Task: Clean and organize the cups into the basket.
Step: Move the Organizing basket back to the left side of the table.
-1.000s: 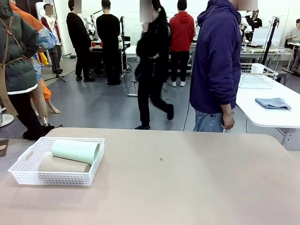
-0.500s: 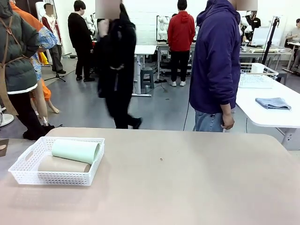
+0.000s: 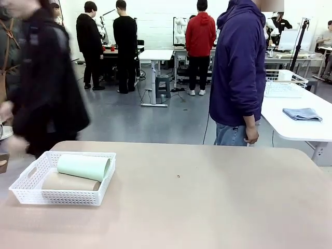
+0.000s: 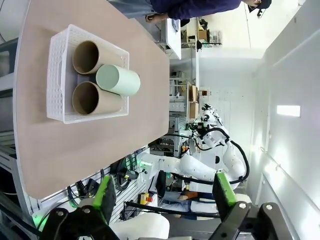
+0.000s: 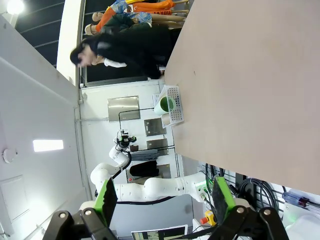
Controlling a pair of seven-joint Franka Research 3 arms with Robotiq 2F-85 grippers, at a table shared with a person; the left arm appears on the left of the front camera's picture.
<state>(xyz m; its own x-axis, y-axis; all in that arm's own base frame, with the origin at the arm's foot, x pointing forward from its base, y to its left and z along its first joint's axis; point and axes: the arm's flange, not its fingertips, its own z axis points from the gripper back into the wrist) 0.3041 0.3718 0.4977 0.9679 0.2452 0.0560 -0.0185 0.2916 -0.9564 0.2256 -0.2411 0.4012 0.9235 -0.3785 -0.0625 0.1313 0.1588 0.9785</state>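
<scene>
- While the background passer-by has moved across to the left of the front view, nothing has been shifted among the cups: the mint green cup (image 3: 83,167) is seen lying on its side on top of two tan cups (image 4: 87,56), all inside the basket (image 3: 31,182).
- That basket is kept at the left part of the table (image 3: 207,197), near the far edge, as it was a second ago.
- Both tools are held well clear above the table, the left tool (image 4: 162,192) and the right tool (image 5: 162,196) with fingers spread wide and nothing gripped.
- A person in a purple hoodie (image 3: 239,67) is seen standing at the far edge.
- With every cup already binned, the task is judged essentially complete.
</scene>
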